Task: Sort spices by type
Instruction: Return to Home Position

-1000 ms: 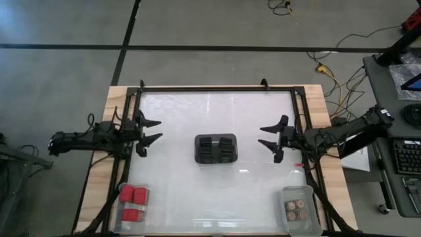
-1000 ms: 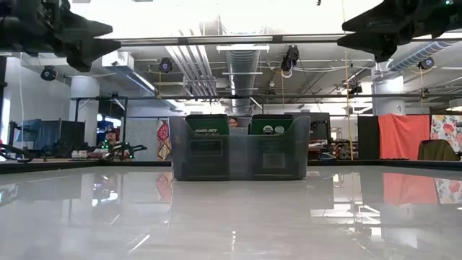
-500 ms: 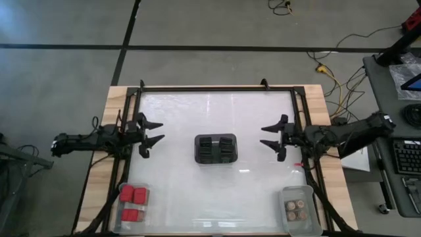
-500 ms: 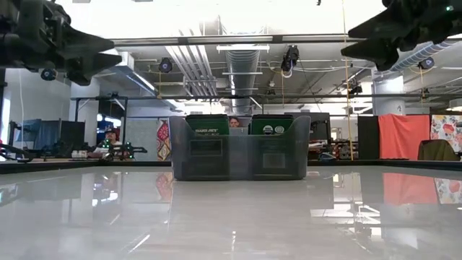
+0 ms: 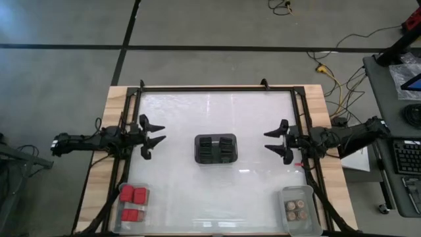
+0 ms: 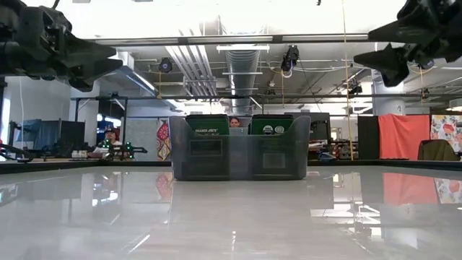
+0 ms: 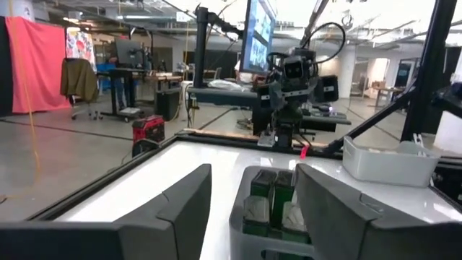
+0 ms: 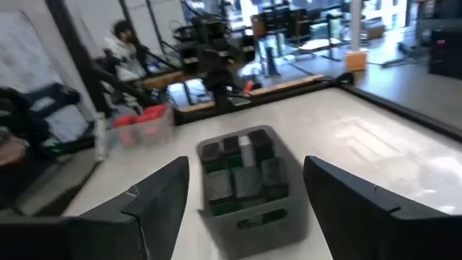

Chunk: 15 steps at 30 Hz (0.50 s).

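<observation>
The red boxy spices (image 5: 133, 204) lie in a clear bin at the table's near left corner. They also show in the right wrist view as red spices (image 8: 141, 119). The small round jars (image 5: 297, 210) sit in a clear bin (image 7: 393, 159) at the near right corner. My left gripper (image 5: 163, 133) hovers open above the table's left side, pointing level toward the centre. My right gripper (image 5: 266, 140) hovers open above the right side, facing it. Neither has anything between its fingers. In the low view both hang high, the left gripper (image 6: 108, 59) and the right gripper (image 6: 375, 45).
A dark slotted holder (image 5: 216, 149) stands at the table's middle, between the two grippers, and shows ahead of each in the wrist views as the holder (image 7: 271, 206) and the holder (image 8: 242, 180). A black frame (image 5: 217, 88) runs along the table's edges. A person sits in the room beyond.
Both grippers have sunk a little while still pointing level. My right gripper has drawn back toward the table's right edge and rolled about its own axis. The holder and both bins have stayed where they were.
</observation>
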Tool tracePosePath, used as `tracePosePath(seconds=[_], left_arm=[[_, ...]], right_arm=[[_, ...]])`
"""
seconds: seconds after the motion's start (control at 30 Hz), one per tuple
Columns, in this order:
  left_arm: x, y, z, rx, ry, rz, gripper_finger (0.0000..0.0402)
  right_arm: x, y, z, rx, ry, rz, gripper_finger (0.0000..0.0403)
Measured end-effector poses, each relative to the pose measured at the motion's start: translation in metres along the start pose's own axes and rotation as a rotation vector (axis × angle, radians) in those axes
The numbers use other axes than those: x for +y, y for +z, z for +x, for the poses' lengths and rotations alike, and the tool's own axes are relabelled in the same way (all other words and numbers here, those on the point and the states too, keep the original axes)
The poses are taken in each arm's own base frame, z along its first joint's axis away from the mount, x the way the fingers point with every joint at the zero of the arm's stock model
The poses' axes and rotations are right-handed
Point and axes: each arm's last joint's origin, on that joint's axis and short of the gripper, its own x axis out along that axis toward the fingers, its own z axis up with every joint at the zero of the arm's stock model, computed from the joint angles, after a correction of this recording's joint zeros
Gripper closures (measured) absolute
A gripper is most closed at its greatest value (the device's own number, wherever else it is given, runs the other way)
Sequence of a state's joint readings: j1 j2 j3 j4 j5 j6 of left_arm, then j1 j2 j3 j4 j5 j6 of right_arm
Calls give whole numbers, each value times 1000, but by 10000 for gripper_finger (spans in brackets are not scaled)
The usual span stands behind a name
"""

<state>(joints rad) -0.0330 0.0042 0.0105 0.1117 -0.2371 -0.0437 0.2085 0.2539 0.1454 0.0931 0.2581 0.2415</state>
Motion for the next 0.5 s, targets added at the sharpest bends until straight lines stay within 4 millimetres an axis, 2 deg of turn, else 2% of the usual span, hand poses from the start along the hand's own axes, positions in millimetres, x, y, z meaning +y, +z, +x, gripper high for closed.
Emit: tracePosePath(seconds=[0.17,0.33,0.5], left_arm=[[0,0,0,4,-1,9,233],[0,-1,0,4,-1,17,244],[0,0,0,1,-11,28,250]], right_arm=[[-5,-10,-5,-61,8,22,151],[-10,-5,-15,-168,88,17,160],[-17,-7,-15,-145,103,-48,157]])
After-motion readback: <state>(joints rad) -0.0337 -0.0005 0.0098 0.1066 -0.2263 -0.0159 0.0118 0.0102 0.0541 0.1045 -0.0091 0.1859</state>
